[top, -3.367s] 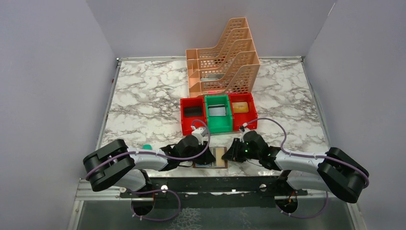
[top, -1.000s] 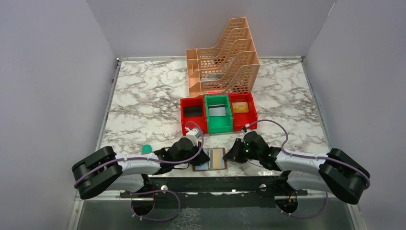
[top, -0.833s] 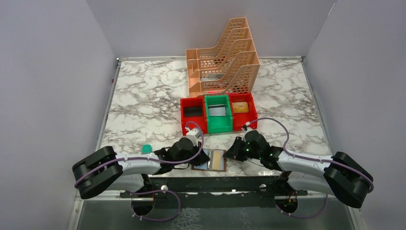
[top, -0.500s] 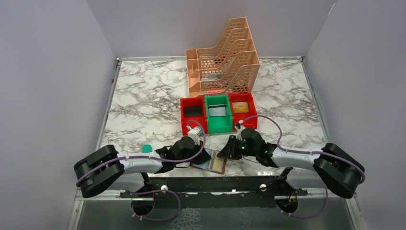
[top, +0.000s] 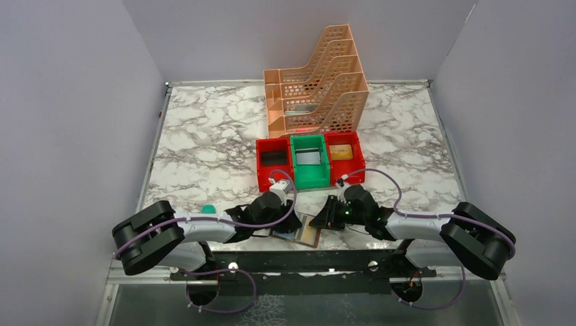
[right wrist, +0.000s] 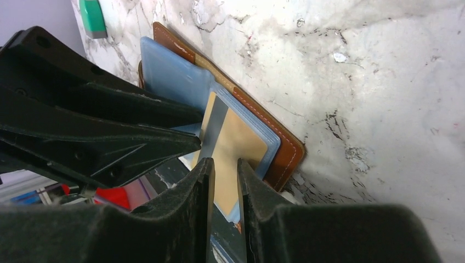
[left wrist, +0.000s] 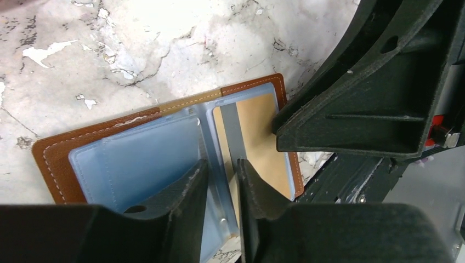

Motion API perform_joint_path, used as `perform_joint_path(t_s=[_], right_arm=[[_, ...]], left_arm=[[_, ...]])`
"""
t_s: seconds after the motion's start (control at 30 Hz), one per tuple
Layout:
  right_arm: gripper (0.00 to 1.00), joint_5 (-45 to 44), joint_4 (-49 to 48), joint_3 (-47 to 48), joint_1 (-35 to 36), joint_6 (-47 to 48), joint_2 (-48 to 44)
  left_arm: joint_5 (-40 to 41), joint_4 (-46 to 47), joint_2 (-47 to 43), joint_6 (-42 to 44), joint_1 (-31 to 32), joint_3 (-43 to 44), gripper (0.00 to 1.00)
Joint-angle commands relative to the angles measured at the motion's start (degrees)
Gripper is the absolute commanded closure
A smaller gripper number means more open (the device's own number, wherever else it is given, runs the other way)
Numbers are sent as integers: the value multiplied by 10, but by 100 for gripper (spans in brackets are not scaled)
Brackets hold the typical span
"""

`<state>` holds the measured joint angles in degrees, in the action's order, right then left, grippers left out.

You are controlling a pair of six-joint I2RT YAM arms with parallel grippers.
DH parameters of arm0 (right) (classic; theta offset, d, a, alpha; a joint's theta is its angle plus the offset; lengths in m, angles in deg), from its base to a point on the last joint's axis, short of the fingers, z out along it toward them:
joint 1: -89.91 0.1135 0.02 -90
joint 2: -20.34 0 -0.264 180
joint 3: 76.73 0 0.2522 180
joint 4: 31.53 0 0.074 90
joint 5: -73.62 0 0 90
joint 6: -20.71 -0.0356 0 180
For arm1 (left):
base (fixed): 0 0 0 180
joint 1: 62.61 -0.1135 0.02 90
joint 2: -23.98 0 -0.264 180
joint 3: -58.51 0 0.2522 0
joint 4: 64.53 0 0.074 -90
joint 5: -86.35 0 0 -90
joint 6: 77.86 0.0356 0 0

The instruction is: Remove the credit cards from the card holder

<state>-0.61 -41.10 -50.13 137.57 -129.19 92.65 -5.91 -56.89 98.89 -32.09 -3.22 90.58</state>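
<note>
Two narrow tools flank the open brown leather bifold card holder (top: 289, 231) at the marble worktop's (top: 204, 149) 6 o'clock edge; whether either grips, I cannot tell. Its tan plastic credit card (right wrist: 238, 148), lengthwise 12-to-6, sits at the right tool's (right wrist: 225, 162) 8 o'clock, the left tool (left wrist: 220, 163) farther.

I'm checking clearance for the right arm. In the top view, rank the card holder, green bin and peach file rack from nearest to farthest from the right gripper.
1. Card holder: right beside the right gripper, on its left at the table's near edge.
2. Green bin: farther back, mid-table, between two red bins.
3. Peach file rack: farthest, at the back of the table.
</note>
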Motion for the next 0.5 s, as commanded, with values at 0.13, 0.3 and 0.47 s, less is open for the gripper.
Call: perform_joint_path(t_s=[0.13, 0.3, 0.47], right_arm=[[72, 22, 76, 25, 2, 55, -23], [73, 34, 67, 26, 1, 58, -13], [75, 39, 62, 29, 1, 45, 14]], left_arm=[[28, -66, -13, 31, 3, 21, 61], [-10, -37, 17, 32, 4, 19, 65], [-1, -35, 31, 25, 9, 13, 74]])
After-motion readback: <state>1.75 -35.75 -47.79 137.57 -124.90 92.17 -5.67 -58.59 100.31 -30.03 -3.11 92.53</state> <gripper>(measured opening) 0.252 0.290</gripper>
